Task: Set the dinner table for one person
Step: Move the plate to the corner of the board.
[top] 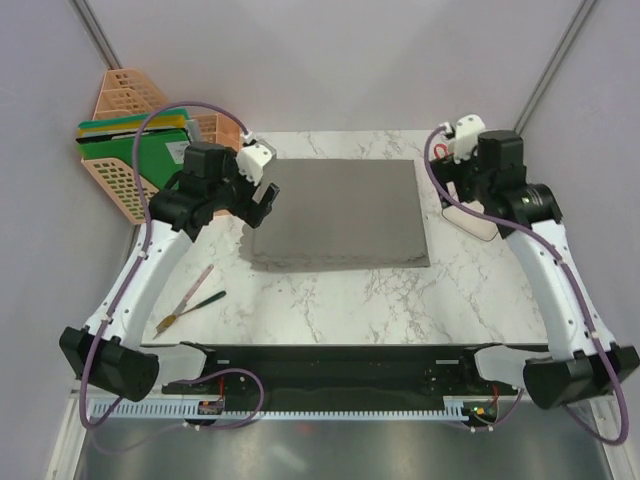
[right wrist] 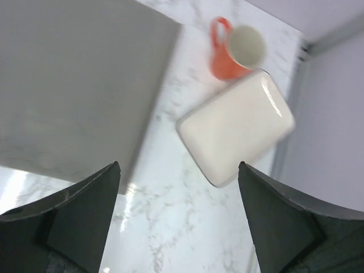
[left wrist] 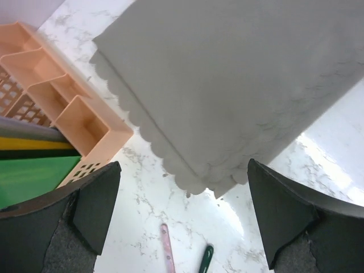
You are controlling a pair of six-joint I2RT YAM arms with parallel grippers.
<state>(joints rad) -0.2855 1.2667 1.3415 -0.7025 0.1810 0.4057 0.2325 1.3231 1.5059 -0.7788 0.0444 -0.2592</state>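
Near left on the marble desk [top: 330, 300], two utensils [top: 188, 298] lie loose. Mid-desk, the grey placemat [top: 338, 212] is bare. Far right, the white plate [right wrist: 236, 128] lies just beyond the right jaws, long axis diagonal, with the orange mug [right wrist: 239, 48] behind it. The right arm is nearer. Both jaws released, empty.
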